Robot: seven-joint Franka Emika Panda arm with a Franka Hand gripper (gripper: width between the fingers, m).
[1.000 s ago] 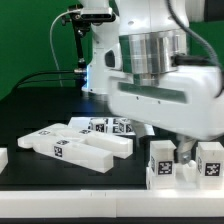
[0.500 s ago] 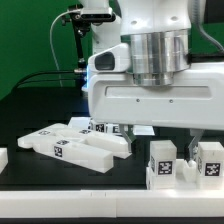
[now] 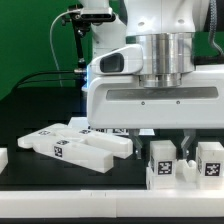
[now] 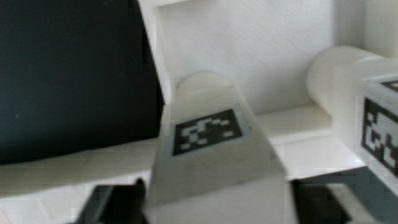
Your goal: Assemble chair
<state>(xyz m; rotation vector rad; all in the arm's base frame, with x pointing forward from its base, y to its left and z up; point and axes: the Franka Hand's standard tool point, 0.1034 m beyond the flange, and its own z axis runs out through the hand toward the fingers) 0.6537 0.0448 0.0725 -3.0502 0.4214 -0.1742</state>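
A white chair piece [image 3: 162,160] with two tagged uprights stands at the exterior view's right, near the table's front. My gripper [image 3: 184,142] has come down over it, a dark finger reaching between the uprights. In the wrist view a white tagged bar [image 4: 214,140] stands in the gap of my gripper [image 4: 221,200]. Both dark fingers [image 4: 118,200] are still apart on either side of it, and the gripper is closing. A rounded white part [image 4: 349,85] with a second tag sits beside the bar.
Long white tagged slabs [image 3: 75,148] lie in a loose heap at the exterior view's left. Smaller tagged pieces [image 3: 104,126] sit behind them under the gripper body. A low white block [image 3: 3,158] shows at the left edge. The table top is black.
The gripper body has swung to face the camera squarely. Its fingers have drawn in round the white bar. The loose pieces have not moved.
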